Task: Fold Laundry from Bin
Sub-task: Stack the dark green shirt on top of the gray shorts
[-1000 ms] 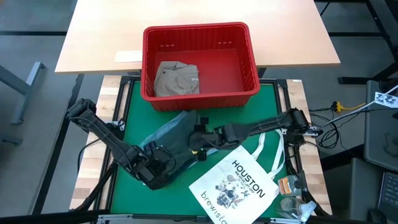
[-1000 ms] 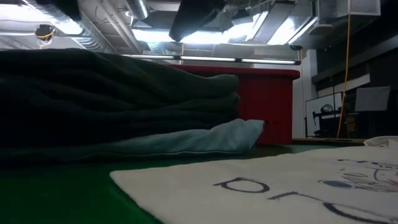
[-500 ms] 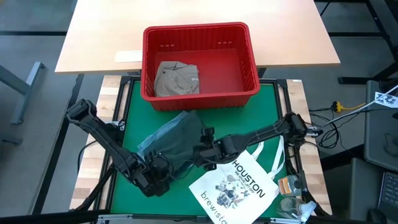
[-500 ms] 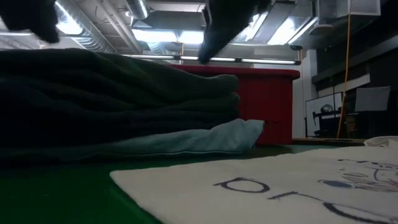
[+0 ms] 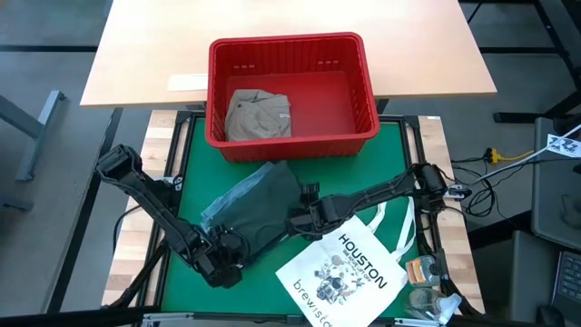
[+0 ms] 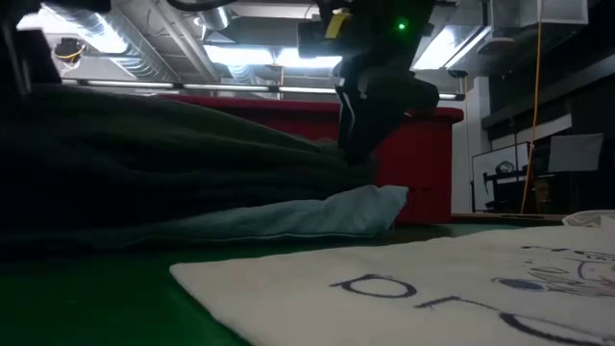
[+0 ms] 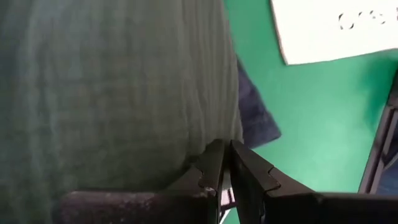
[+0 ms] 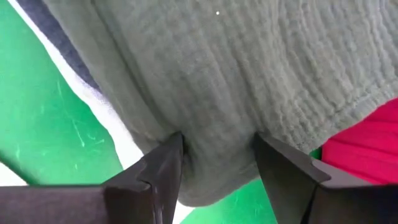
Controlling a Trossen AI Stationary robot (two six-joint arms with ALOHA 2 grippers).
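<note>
A dark green garment [image 5: 263, 204] lies on the green mat on top of a light blue denim piece [image 5: 218, 204] and a navy one [image 7: 252, 115]. A khaki-tan garment [image 5: 259, 115] lies in the red bin [image 5: 363, 82] at the far side. My left gripper [image 5: 225, 259] is shut at the green garment's near-left edge. My right gripper [image 5: 304, 216] is open and set down on the garment's right end, also seen in the low view [image 6: 360, 144]. My left gripper pinches the dark green garment's edge [image 7: 208, 149] between its two nearly closed fingers; one layer or several, I cannot tell. The garment lies on the pile. My right gripper comes from above with open fingers [image 8: 165, 168] set into the garment's right end [image 8: 217, 155]; cloth bulges between them.
A white tote bag printed "HOUSTON" [image 5: 349, 272] lies on the mat at the near right, beside the right gripper. A wooden table [image 5: 145, 54] stands beyond the bin. Small items [image 5: 422, 272] sit at the mat's near-right edge.
My right gripper has gone to the right and down onto the green garment's right end, which has sunk from a rounded stack of folds to a low slope. My left gripper has shifted a little toward the near edge.
</note>
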